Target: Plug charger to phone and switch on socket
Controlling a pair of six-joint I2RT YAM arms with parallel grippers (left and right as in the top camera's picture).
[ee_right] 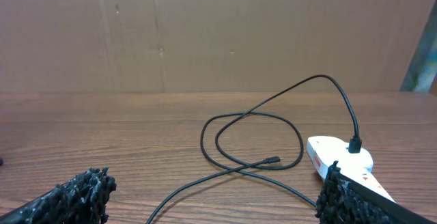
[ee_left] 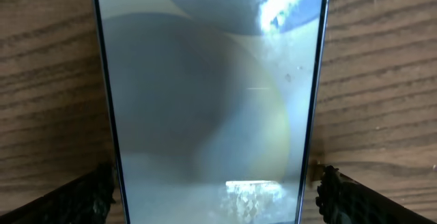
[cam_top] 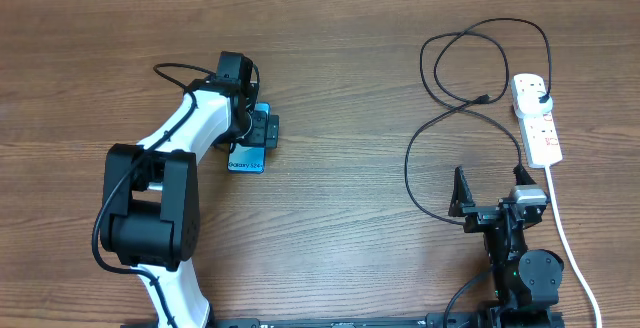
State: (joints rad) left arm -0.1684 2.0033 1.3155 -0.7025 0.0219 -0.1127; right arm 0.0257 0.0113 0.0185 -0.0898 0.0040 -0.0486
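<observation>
Phone [ee_left: 212, 101] under the left claw [cam_top: 262, 130]; charger cable [cam_top: 440, 118] and power strip [cam_top: 537, 120] by the right claw [cam_top: 490, 193], on a wooden table [cam_top: 330, 48].
The left claw stands wide, a finger either side of the lit screen. The right claw is wide and empty. The cable loops beside the strip, plugged into it, its small tip [cam_top: 484, 98] lying free, well apart from the phone.

Even, fairly bright light falls from above, and shadows on the table [cam_top: 330, 78] are soft and faint. In the left wrist view the phone [ee_left: 205, 101] is hazy, its screen washed with dull round reflections. White glare sits toward the phone's upper right corner, and a smaller bright patch lies near its bottom edge.
</observation>
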